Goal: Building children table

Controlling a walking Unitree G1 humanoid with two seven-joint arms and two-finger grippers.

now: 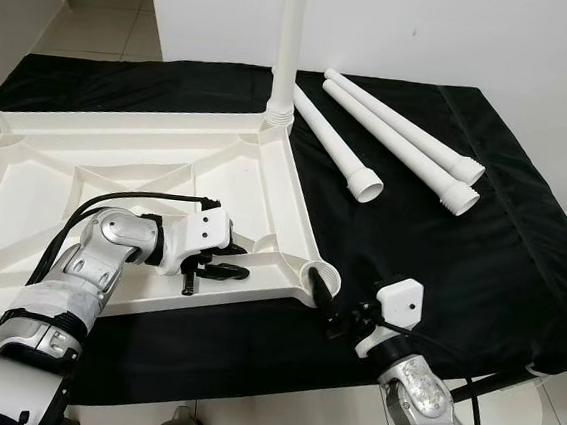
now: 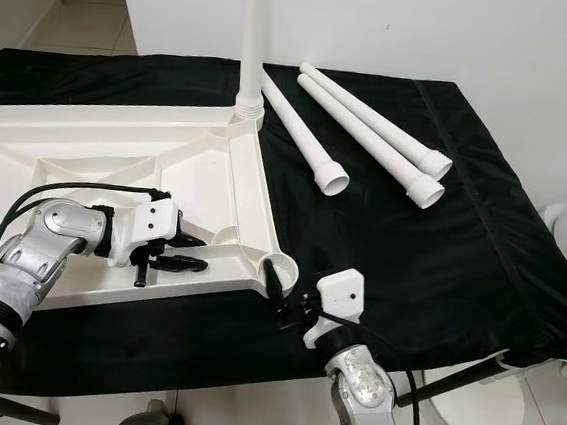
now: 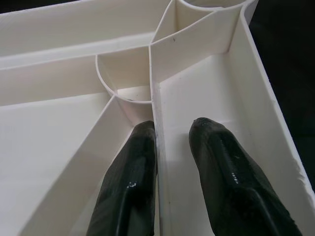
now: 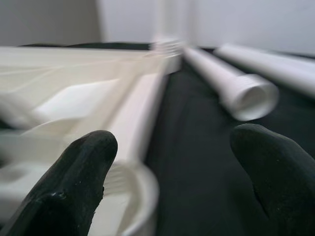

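Right gripper [image 1: 336,313] spread wide, nearest loose leg [image 1: 335,142] lying ahead pointing open-end back; left gripper [image 1: 208,271] straddling tabletop [image 1: 117,171] rib.

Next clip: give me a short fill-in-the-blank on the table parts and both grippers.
1. The number of loose legs lying on the black cloth is ____.
2. One leg stands upright in a corner socket of the ____.
3. The left gripper's fingers straddle a white ____ of the tabletop.
4. The right gripper is ____, near the socket.

Missing words: three; tabletop; rib; open
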